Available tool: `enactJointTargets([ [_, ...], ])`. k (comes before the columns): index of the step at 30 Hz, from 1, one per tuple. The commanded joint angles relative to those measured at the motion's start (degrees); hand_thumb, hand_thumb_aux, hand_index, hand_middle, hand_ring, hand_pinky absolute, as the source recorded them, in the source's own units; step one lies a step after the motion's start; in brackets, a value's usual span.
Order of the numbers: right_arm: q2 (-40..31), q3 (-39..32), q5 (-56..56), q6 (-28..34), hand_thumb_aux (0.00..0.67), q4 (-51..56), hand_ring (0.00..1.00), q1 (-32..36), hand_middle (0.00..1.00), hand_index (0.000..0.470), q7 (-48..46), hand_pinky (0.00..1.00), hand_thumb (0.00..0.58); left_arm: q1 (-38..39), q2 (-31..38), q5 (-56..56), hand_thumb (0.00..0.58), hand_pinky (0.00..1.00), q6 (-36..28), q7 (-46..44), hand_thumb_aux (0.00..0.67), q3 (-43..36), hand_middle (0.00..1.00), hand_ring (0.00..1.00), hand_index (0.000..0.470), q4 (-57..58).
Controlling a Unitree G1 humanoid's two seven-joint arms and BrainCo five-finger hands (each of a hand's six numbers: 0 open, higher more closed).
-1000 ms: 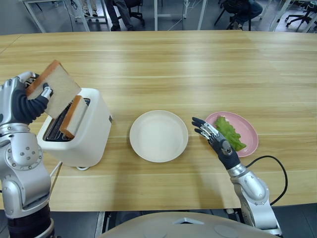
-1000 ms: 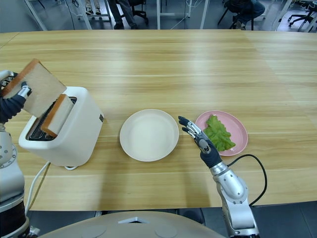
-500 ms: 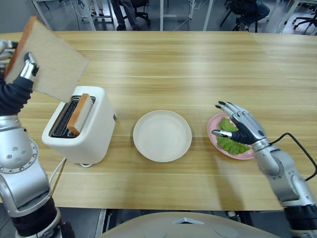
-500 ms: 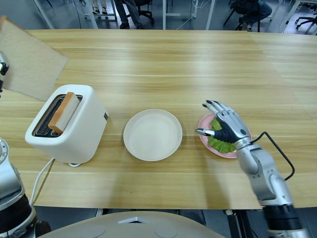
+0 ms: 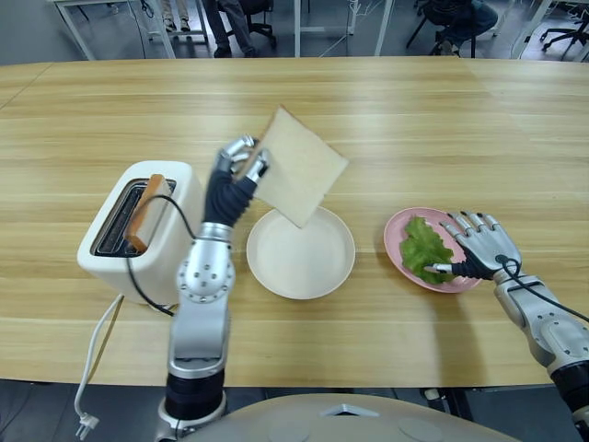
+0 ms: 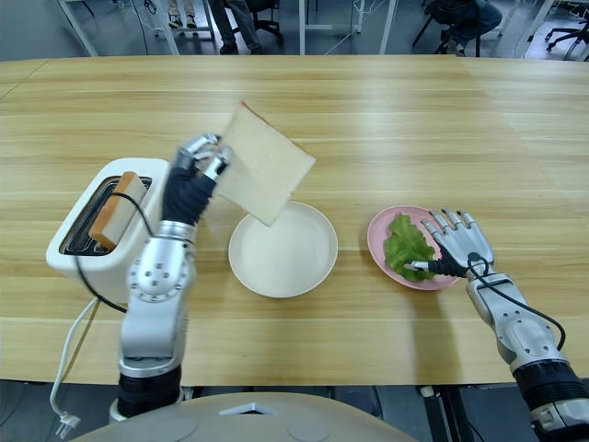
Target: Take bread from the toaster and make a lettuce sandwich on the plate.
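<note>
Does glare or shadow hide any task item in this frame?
Left eye view: mild sheen on the far table, plate evenly lit. Right eye view: bread slice in the left hand and lettuce plainly lit, no hard shadow over them.

The wooden table (image 5: 442, 120) spans the full width of the view, its plank grain running left to right. A white power cord (image 5: 98, 341) passes over the near-left edge of the table and hangs below it. The plug (image 5: 85, 425) dangles free at the cord's lower end. Beyond the far edge, white frame legs (image 5: 296, 23) and castor-based office chairs (image 5: 561, 37) stand on a grey floor (image 5: 340, 32).
</note>
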State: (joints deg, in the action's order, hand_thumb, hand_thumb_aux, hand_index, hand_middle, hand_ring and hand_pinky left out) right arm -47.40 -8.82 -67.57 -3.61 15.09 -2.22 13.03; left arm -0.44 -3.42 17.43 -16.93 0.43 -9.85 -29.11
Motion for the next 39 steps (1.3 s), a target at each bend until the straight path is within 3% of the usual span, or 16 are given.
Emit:
enactJointTargets([
  [1, -0.9, -1.8, 1.0, 0.4, 0.024, 0.4, 0.00, -0.5, 0.00, 0.016, -1.0, 0.00, 0.040, 3.2, -3.0, -0.3, 0.580, 1.00, 2.1, 3.7, 0.670, -2.8, 1.00, 1.00, 0.460, 6.6],
  [2, -1.0, -2.0, 1.3, 0.4, 0.129, 0.2, 0.00, -0.8, 0.00, 0.088, -1.4, 0.00, 0.201, 3.8, -3.5, -0.8, 0.580, 1.00, 2.9, 4.8, 0.670, -3.0, 1.00, 1.00, 0.460, 8.2],
  [5, -1.4, -2.7, 2.1, 0.7, 0.250, -0.3, 0.00, -1.4, 0.00, 0.171, -2.8, 0.00, 0.352, 5.7, -4.9, -2.2, 0.580, 1.00, 4.8, 8.6, 0.670, -2.9, 1.00, 1.00, 0.460, 11.8],
  [6, -1.5, -2.8, 2.6, 0.5, 0.257, -0.4, 0.00, -1.5, 0.00, 0.177, -3.1, 0.00, 0.360, 6.4, -5.3, -2.9, 0.580, 1.00, 5.4, 9.8, 0.670, -2.8, 1.00, 1.00, 0.460, 13.0],
  [7, -1.5, -2.9, 3.0, 0.5, 0.339, -0.5, 0.00, -1.5, 0.00, 0.233, -3.2, 0.00, 0.438, 7.0, -5.6, -3.6, 0.580, 1.00, 5.9, 10.8, 0.670, -2.6, 1.00, 1.00, 0.460, 13.9],
  [8, -1.5, -3.0, 3.1, 0.6, 0.339, -0.5, 0.00, -1.6, 0.00, 0.233, -3.1, 0.00, 0.438, 7.4, -5.8, -4.3, 0.580, 1.00, 6.2, 11.6, 0.670, -2.7, 1.00, 1.00, 0.460, 14.9],
  [10, -1.6, -3.3, 3.4, 0.8, 0.499, -0.5, 0.00, -1.9, 0.00, 0.343, -3.3, 0.00, 0.542, 8.2, -5.9, -5.4, 0.580, 1.00, 6.7, 12.8, 0.670, -2.9, 1.00, 1.00, 0.460, 16.6],
  [11, -1.6, -3.3, 3.7, 0.8, 0.499, -0.5, 0.00, -1.9, 0.00, 0.343, -3.5, 0.00, 0.542, 8.5, -5.9, -5.9, 0.580, 1.00, 6.8, 13.3, 0.670, -3.3, 1.00, 1.00, 0.460, 17.4],
  [12, -1.5, -3.4, 3.9, 0.8, 0.670, -0.5, 0.00, -1.9, 0.00, 0.460, -3.5, 0.00, 0.580, 8.7, -5.9, -6.2, 0.580, 1.00, 6.9, 13.8, 0.670, -3.7, 1.00, 1.00, 0.460, 18.3],
  [24, -1.4, -3.1, 7.3, 0.4, 0.670, -1.5, 0.00, -1.4, 0.00, 0.460, -3.1, 0.00, 0.580, 7.6, -5.3, -7.2, 0.580, 1.00, 8.4, 16.0, 0.670, -9.4, 1.00, 1.00, 0.460, 27.8],
  [25, -1.4, -2.9, 7.7, 0.1, 0.670, -1.7, 0.00, -1.3, 0.00, 0.460, -2.9, 0.00, 0.580, 7.4, -5.1, -7.2, 0.005, 1.00, 8.8, 15.7, 0.003, -10.0, 1.00, 1.00, 0.002, 27.9],
  [26, -1.5, -2.6, 8.1, 0.0, 0.670, -2.1, 0.00, -1.2, 0.00, 0.460, -2.7, 0.00, 0.580, 6.9, -4.4, -5.8, 0.000, 0.91, 8.6, 16.0, 0.000, -11.0, 0.91, 0.91, 0.000, 28.0],
  [27, -1.5, -2.2, 8.7, -0.3, 0.670, -3.0, 0.00, -1.0, 0.00, 0.460, -2.4, 0.00, 0.580, 6.4, -3.7, -4.0, 0.000, 0.70, 8.8, 16.4, 0.000, -12.1, 0.70, 0.70, 0.000, 28.1],
  [30, -1.6, -0.9, 10.0, -0.8, 0.670, -5.6, 0.00, -0.6, 0.00, 0.460, -1.4, 0.00, 0.580, 4.7, -1.9, 0.4, 0.000, 0.33, 8.5, 17.3, 0.000, -14.2, 0.33, 0.33, 0.000, 27.8],
  [31, -1.6, -0.5, 10.3, -1.0, 0.670, -6.6, 0.00, -0.5, 0.00, 0.460, -1.1, 0.00, 0.580, 4.3, -1.7, 1.0, 0.000, 0.00, 8.2, 17.3, 0.000, -14.4, 0.00, 0.00, 0.000, 27.5],
  [39, -1.2, 2.5, 12.1, -2.7, 0.670, -14.1, 0.00, 2.2, 0.00, 0.460, 1.0, 0.00, 0.580, 0.4, 3.9, 16.8, 0.000, 0.00, 2.2, 17.9, 0.000, -17.2, 0.00, 0.00, 0.000, 24.0],
])
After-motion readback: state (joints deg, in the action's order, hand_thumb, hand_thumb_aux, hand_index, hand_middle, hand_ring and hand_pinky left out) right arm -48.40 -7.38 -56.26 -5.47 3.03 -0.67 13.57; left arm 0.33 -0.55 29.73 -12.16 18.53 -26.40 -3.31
